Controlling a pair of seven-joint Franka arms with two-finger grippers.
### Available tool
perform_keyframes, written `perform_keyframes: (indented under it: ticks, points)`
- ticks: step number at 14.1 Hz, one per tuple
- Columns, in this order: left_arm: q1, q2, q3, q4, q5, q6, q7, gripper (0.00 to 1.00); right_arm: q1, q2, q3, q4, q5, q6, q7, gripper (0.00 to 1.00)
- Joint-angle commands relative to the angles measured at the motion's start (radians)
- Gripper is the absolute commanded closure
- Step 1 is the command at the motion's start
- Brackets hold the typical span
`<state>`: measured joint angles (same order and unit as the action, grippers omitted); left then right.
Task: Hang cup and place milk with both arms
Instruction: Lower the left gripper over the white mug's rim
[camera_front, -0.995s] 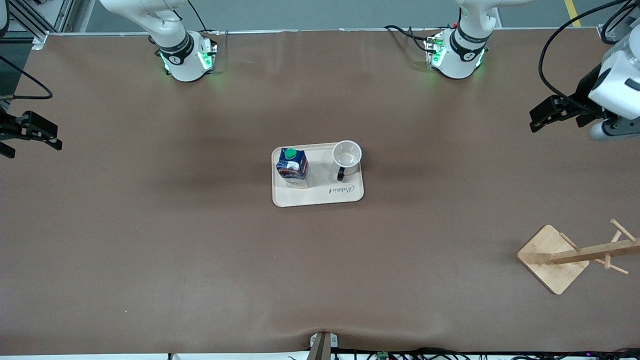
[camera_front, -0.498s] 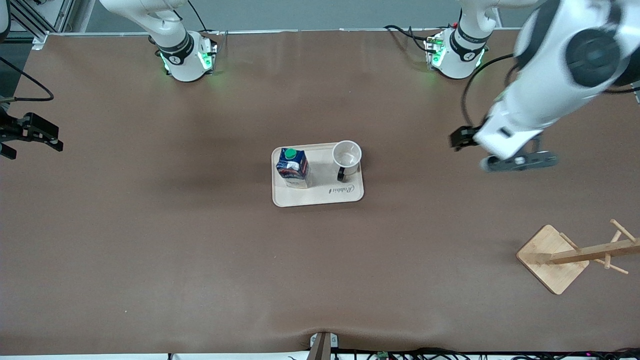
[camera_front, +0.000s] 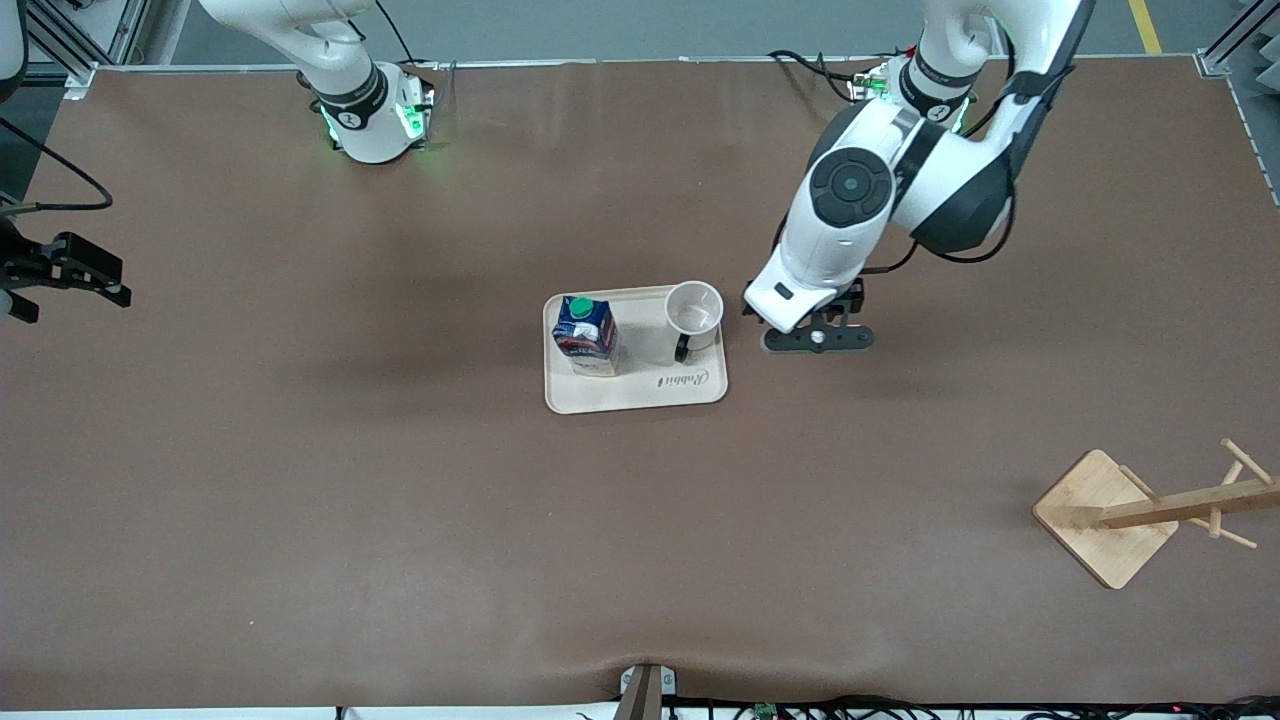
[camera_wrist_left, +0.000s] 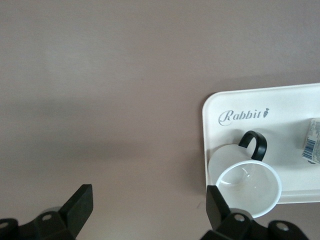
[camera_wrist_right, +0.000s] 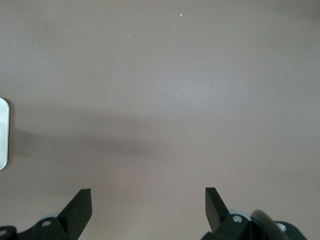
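Observation:
The cup (camera_front: 693, 312), white with a black handle turned toward the front camera, stands upright on a pale tray (camera_front: 640, 395) in the middle of the table. The milk (camera_front: 585, 335), a dark blue carton with a green cap, stands beside it on the tray, toward the right arm's end. My left gripper (camera_front: 812, 330) is open and empty over bare table just off the tray, next to the cup. In the left wrist view the cup (camera_wrist_left: 247, 187) sits close to one fingertip (camera_wrist_left: 216, 202). My right gripper (camera_front: 80, 278) is open and empty and waits at the right arm's end of the table.
A wooden cup rack (camera_front: 1105, 515) with pegs stands near the front camera at the left arm's end of the table. The tray's edge (camera_wrist_right: 3, 132) shows in the right wrist view. Brown table top surrounds the tray.
The left arm has swung in from the left arm's end of the table and its gripper now hangs beside the tray near the cup. The right gripper has barely shifted.

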<state>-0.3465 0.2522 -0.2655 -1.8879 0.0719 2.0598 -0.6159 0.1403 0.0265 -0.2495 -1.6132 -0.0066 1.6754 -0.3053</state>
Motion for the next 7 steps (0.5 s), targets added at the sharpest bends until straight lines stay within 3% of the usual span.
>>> perform_keyframes:
  ticks: [1,7]
  points:
    - [-0.002,-0.019,-0.034,-0.126,0.014,0.165,-0.054,0.00,-0.013,0.016,0.007,0.027,0.004,-0.008,-0.014,0.00]
    - [-0.046,0.104,-0.043,-0.119,0.017,0.252,-0.064,0.09,-0.013,0.023,0.007,0.030,0.003,-0.006,-0.014,0.00]
